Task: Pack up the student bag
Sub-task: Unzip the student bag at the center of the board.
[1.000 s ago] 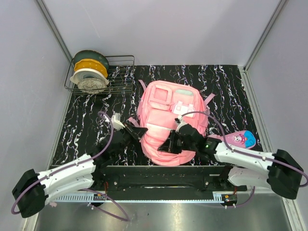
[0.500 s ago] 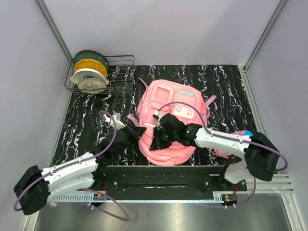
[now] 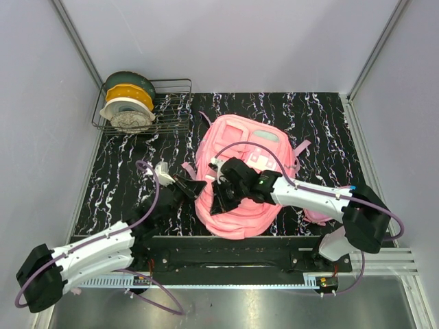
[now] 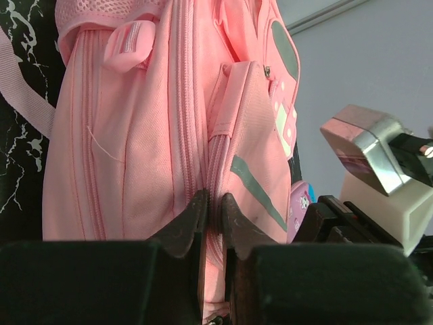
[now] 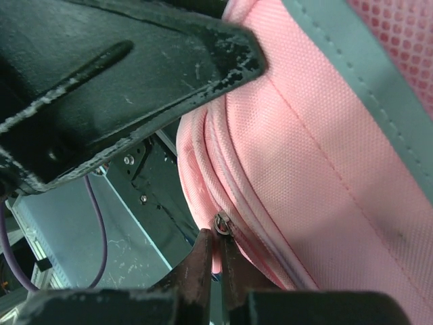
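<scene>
Looking down at black table (image 3: 123, 171) veined in white, boxed in by plain grey walls (image 3: 226, 41) on left, far and right sides. Seeing wire rack (image 3: 175, 110) sitting in far-left corner, holding green, yellow and white discs (image 3: 127, 103). Noting student bag (image 3: 233, 137) lying mid-table, front pockets up, near end sitting just beyond arm bases. Catching left pincer (image 4: 213, 200) pinching together on fabric fold along bag's zipper seam, on bag's left side. Catching right pincer (image 5: 218, 237) reaching across bag, clamping on metal zipper pull (image 5: 221, 225) at bag's near-left edge. Spotting pencil case (image 4: 300, 203) peeking out just right of bag, partly under right arm.
</scene>
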